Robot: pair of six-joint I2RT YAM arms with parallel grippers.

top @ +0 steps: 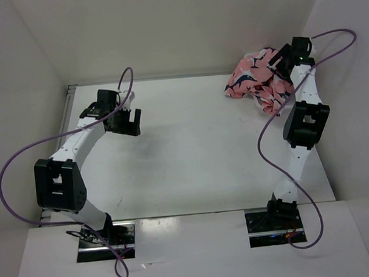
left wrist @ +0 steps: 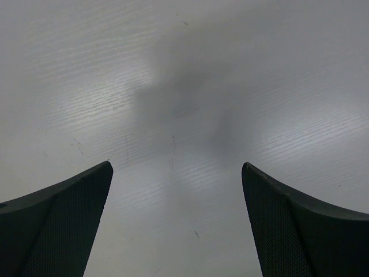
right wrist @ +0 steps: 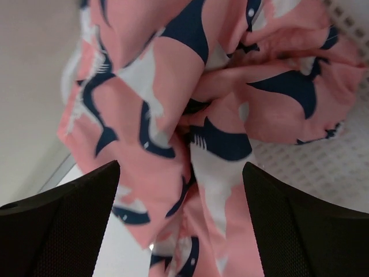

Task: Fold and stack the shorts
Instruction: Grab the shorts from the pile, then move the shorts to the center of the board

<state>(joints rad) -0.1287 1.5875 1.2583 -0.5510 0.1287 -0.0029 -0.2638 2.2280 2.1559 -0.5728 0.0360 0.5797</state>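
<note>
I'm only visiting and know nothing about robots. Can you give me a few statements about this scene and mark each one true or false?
1. The shorts lie flat and neatly folded. False: they are bunched up at the far right corner.
2. The left gripper is open, with only the table under it. True.
3. The shorts are pink with navy and white shapes. True.
4. The left gripper is the one at the shorts. False: the right gripper is there, open, with the cloth in front of its fingers.
5. A white mesh basket shows behind the shorts in the right wrist view. True.
</note>
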